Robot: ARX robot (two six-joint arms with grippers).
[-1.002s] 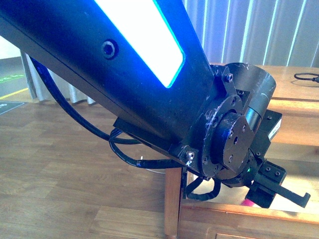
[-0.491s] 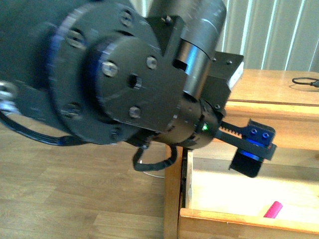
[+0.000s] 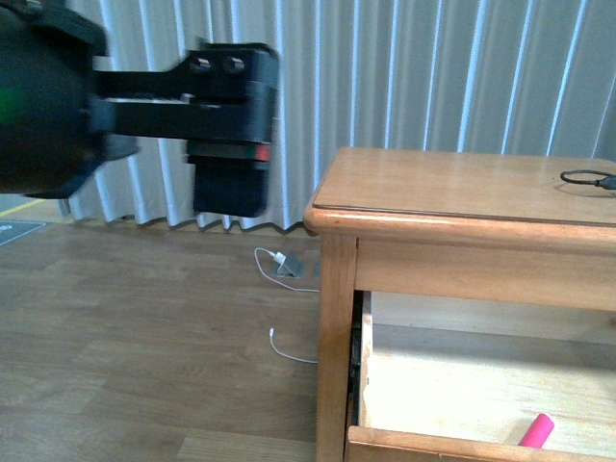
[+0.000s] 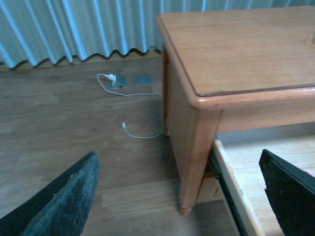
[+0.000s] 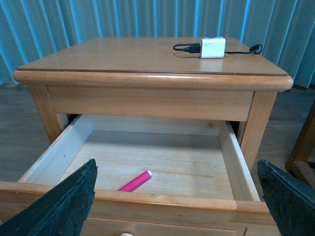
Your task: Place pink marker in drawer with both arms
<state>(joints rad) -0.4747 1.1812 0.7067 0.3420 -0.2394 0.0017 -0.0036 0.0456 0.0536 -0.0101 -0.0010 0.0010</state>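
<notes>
Since half a second ago the left gripper (image 3: 178, 120) has swung up, clear of the drawer (image 5: 231, 152); it and the right gripper (image 5: 177, 204) gape open, empty. In the drawer the marker (image 5: 134, 181) lies flat near the front, diagonal, pale cap toward the back. Likely light, stiff, smooth, prone to roll: pinch across mid-barrel.

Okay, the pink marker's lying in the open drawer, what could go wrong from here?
The pink marker lies loose on its side near the front wall of the drawer; a hard push shut may send it rolling. The right pincer is open facing the drawer front, so it might strike the wood off-centre. The white adapter and its cable on the dresser top could snag a passing arm.
</notes>
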